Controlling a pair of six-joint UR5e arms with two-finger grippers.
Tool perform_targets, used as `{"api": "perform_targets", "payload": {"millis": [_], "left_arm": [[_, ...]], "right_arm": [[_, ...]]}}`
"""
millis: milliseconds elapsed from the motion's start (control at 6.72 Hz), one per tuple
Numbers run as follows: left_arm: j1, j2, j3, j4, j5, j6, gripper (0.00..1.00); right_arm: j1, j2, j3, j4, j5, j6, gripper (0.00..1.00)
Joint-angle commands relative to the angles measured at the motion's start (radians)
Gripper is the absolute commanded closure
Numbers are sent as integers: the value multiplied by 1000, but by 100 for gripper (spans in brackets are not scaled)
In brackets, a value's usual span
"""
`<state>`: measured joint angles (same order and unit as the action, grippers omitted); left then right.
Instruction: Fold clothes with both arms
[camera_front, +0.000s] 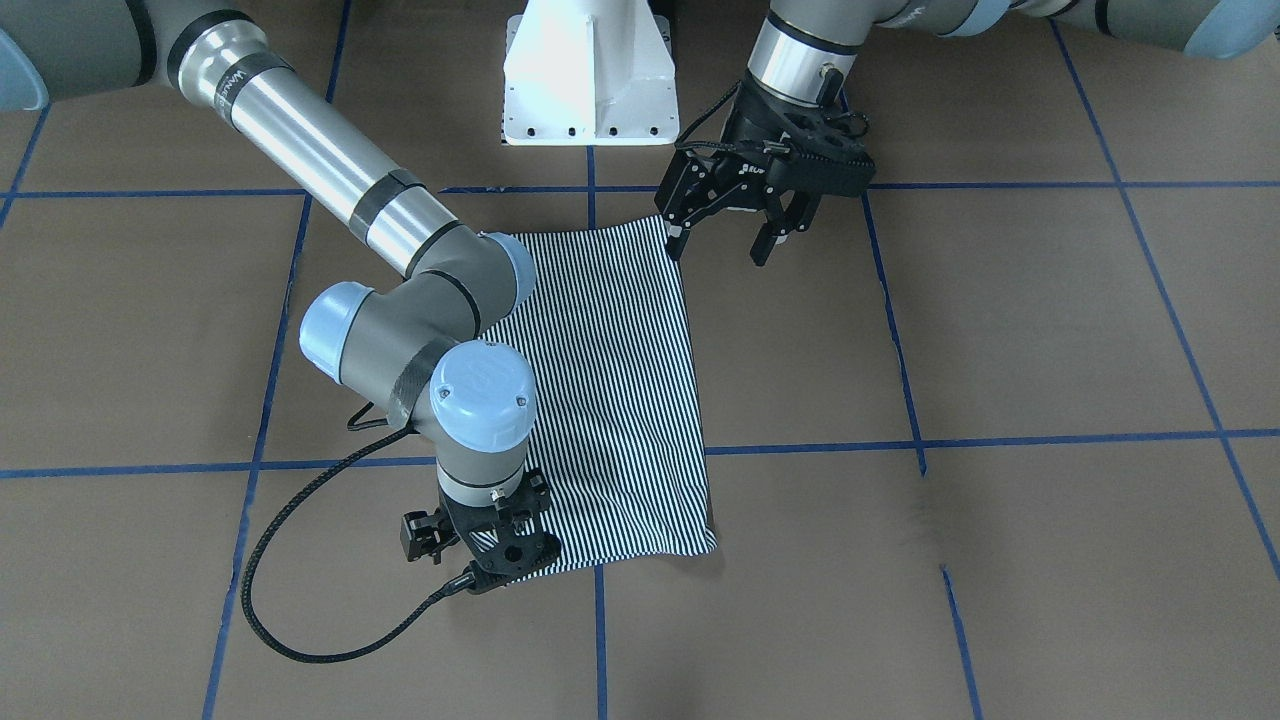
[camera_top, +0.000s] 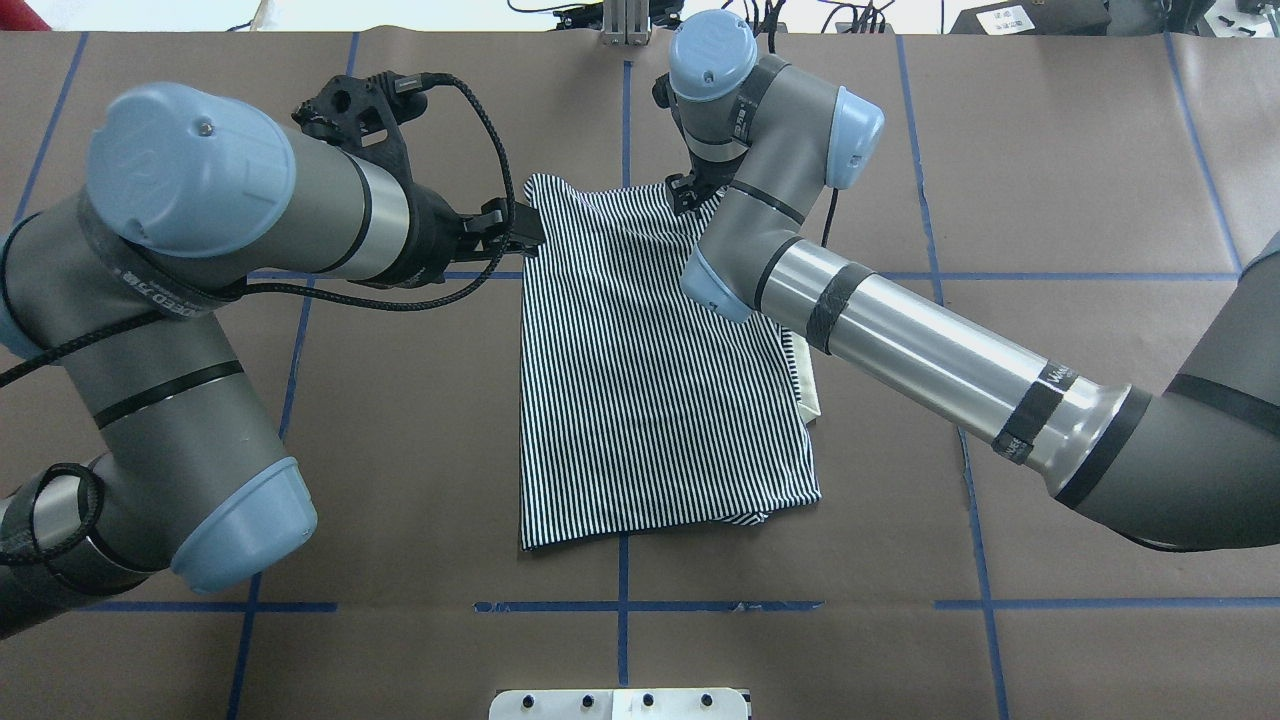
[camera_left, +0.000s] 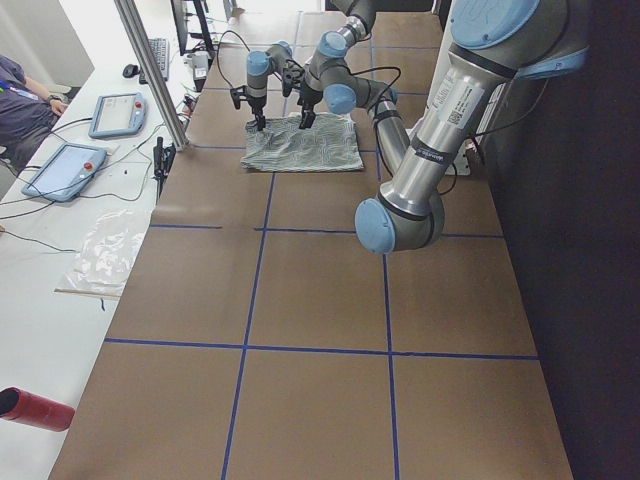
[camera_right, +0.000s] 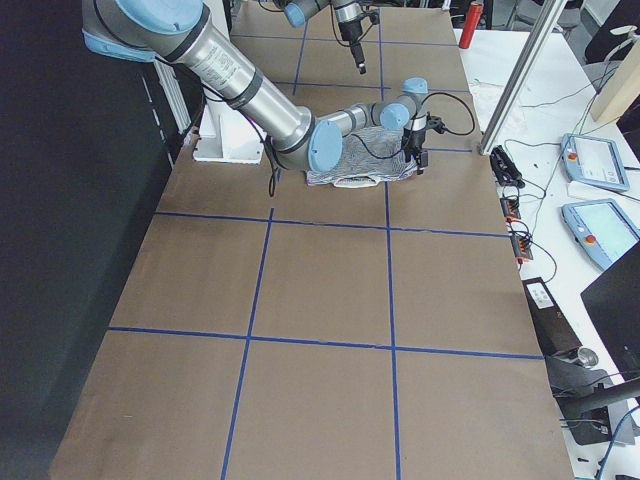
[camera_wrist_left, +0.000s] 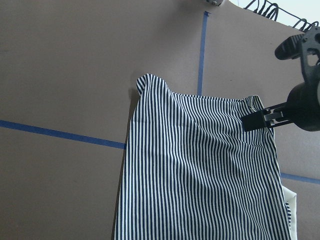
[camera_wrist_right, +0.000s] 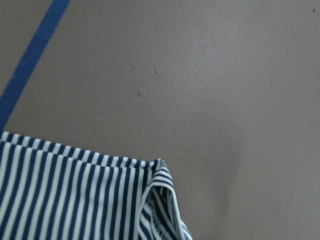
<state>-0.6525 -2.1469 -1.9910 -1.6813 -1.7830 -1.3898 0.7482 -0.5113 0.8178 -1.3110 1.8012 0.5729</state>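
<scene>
The striped polo shirt (camera_front: 620, 400) lies folded into a flat rectangle on the brown table, also in the overhead view (camera_top: 650, 400). Its cream collar (camera_top: 808, 385) peeks out at the right edge. My right gripper (camera_front: 495, 555) is low at the shirt's far right corner (camera_wrist_left: 252, 107). It is open at that corner, and the fabric wrinkles toward it. The right wrist view shows this corner (camera_wrist_right: 160, 200) curled up, with no fingers in it. My left gripper (camera_front: 720, 250) is open and empty. It is raised above the shirt's left edge (camera_top: 525, 235).
The white pedestal base (camera_front: 588, 75) stands at the robot's side of the table. Blue tape lines (camera_front: 900, 440) grid the brown surface. A side bench with tablets (camera_left: 70, 170), a plastic bag (camera_left: 105, 250) and a red cylinder (camera_left: 30, 408) lies beyond the far edge.
</scene>
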Motion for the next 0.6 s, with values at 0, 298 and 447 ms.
{"api": "perform_targets", "payload": {"millis": [0, 298, 447], "left_arm": [[1, 1, -3, 0, -1, 0, 0], [-1, 2, -2, 0, -1, 0, 0], [-1, 4, -2, 0, -1, 1, 0]], "right_arm": [[14, -19, -20, 12, -58, -28, 0], [57, -32, -19, 12, -46, -106, 0], [65, -30, -11, 12, -16, -108, 0]]}}
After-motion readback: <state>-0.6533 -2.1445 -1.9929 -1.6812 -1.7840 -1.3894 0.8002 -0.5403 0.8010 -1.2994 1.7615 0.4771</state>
